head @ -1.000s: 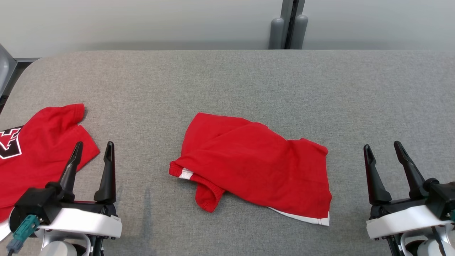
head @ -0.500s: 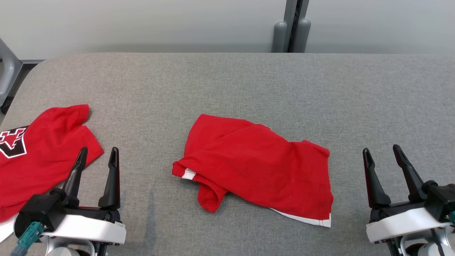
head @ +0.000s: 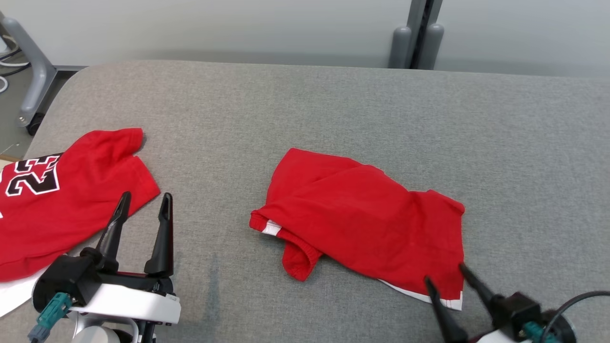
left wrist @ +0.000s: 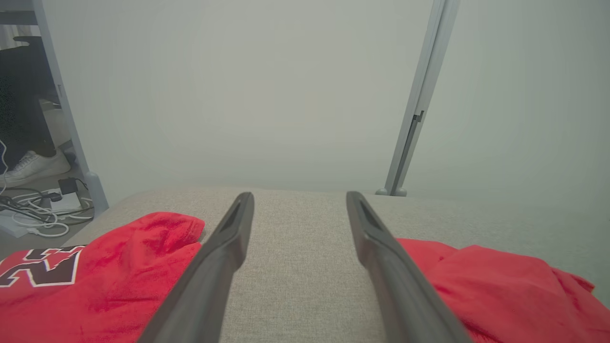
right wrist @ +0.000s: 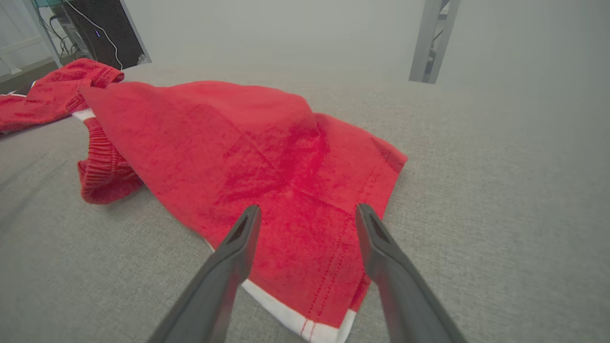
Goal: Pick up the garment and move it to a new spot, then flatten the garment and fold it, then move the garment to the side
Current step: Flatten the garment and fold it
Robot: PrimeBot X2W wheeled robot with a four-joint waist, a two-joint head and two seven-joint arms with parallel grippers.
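Left gripper [head: 146,196] released; garment [head: 367,219] rumpled mid-counter [head: 333,105]; right gripper [head: 445,275] released.
At the left edge lies a red jersey [head: 71,214] with a black-and-white print. The left gripper hovers by its right corner, fingers spread wide, holding nothing. The red garment lies in the middle, well apart from the jersey, with white trim along its near hem. The right gripper, fingers apart and empty, straddles the garment's near right corner; whether its tips touch the cloth I cannot tell.
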